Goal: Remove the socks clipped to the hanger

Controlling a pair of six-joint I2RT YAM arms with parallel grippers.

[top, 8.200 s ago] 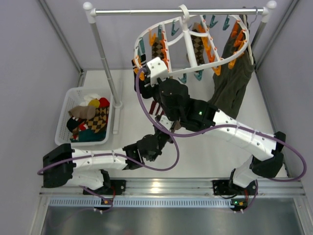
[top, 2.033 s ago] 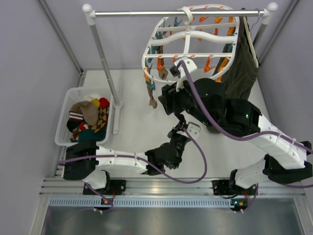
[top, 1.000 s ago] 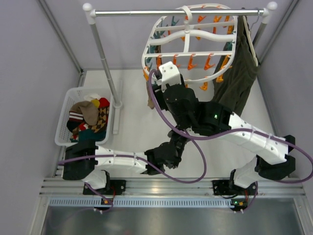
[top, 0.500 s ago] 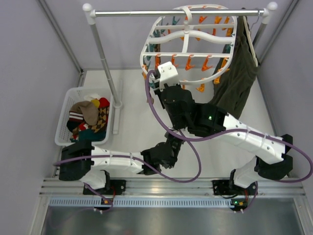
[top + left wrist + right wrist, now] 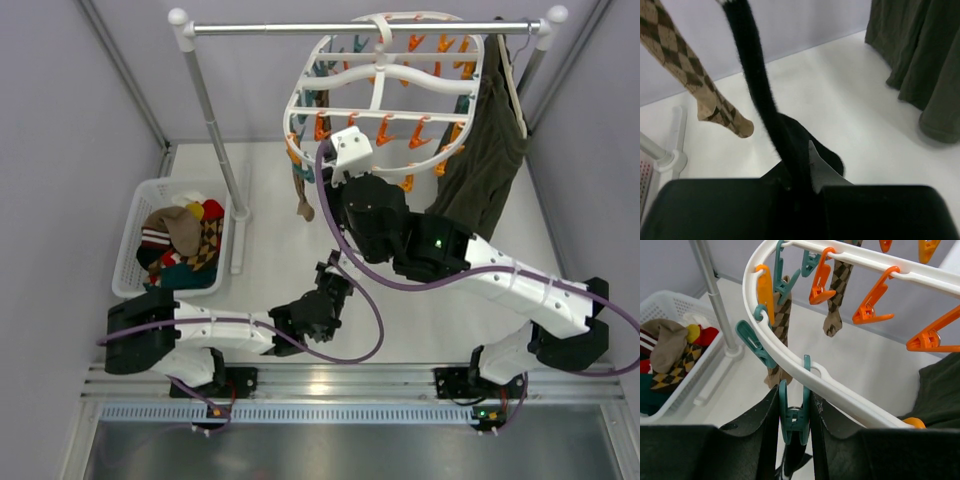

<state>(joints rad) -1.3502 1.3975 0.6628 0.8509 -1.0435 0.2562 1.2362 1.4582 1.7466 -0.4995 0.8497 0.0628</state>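
Already, several socks (image 5: 182, 236) are lying in the white basket (image 5: 131, 240). The left gripper (image 5: 800, 186) is clamping the lower end of the black sock (image 5: 753, 75), while the right gripper (image 5: 794, 419) is squeezing a teal peg (image 5: 794, 421), probably that sock's, on the hanger (image 5: 840, 386); argyle socks (image 5: 781, 316) are hanging clipped there.

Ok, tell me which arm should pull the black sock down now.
Left. The left gripper grips the black sock from below and can probably tug it down; the right gripper is occupied squeezing a teal peg on the hanger.
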